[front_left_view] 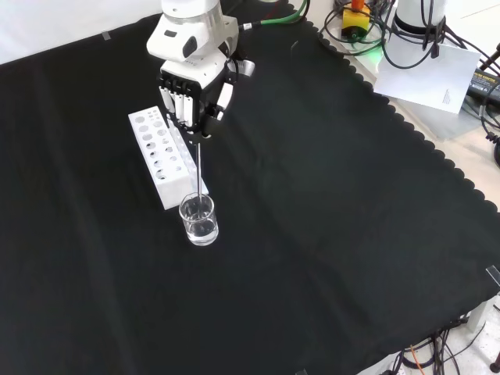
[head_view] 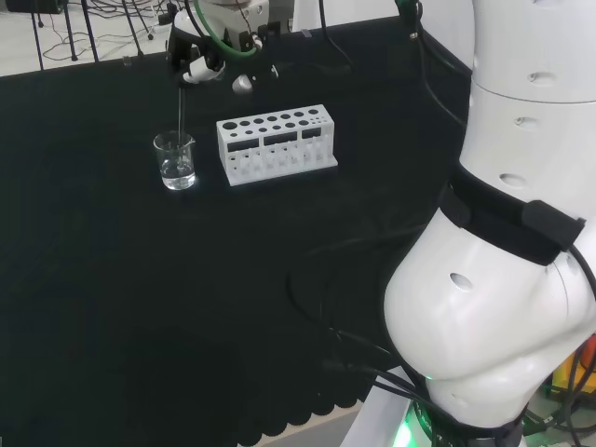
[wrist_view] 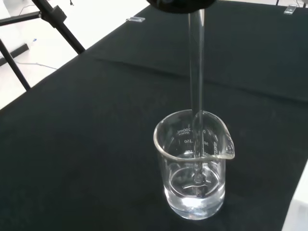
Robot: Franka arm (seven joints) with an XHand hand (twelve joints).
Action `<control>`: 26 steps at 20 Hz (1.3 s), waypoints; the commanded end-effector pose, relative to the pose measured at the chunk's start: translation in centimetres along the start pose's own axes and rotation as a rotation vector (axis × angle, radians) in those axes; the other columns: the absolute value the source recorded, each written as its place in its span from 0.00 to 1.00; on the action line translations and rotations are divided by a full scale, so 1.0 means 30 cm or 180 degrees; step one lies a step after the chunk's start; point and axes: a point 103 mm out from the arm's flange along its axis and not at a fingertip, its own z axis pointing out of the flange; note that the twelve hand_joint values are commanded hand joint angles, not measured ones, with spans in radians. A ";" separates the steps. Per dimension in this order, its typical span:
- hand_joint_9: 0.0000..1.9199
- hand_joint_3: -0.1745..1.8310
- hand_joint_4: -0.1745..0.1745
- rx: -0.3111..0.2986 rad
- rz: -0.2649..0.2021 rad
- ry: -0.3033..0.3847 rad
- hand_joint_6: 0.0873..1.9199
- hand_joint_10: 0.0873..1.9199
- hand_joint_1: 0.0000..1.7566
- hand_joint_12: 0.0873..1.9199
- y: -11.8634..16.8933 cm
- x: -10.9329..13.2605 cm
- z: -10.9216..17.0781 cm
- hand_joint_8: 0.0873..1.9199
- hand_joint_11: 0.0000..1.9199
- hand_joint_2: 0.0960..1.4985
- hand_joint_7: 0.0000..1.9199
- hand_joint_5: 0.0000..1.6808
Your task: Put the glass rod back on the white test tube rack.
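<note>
On the black cloth I have the hand [front_left_view: 191, 92] pinching the top of the glass rod [front_left_view: 201, 168], which hangs upright with its tip in the beaker's [front_left_view: 198, 220] liquid. In the front view the white test tube rack [front_left_view: 160, 156] lies just beside the beaker at about ten o'clock, so I judge the rod must lift clear first.

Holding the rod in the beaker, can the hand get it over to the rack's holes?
Probably yes: the hand grips the glass rod upright in the beaker; the white rack stands right beside it with open holes.

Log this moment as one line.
hand: shut on clear glass rod | rod tip: inside small clear glass beaker | white test tube rack: beside beaker
</note>
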 end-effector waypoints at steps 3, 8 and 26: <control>0.97 0.01 0.00 -0.0004 0.0011 -0.0011 0.06 0.23 0.74 0.23 -0.011 -0.012 0.001 0.45 0.81 0.71 0.64 0.76; 0.97 0.01 0.00 0.0000 0.0026 0.0006 0.06 0.23 0.74 0.23 -0.016 -0.004 -0.014 0.45 0.81 0.71 0.64 0.76; 0.96 0.00 0.00 -0.0236 0.0153 -0.0078 0.06 0.23 0.74 0.23 -0.077 0.021 -0.274 0.45 0.81 0.71 0.64 0.76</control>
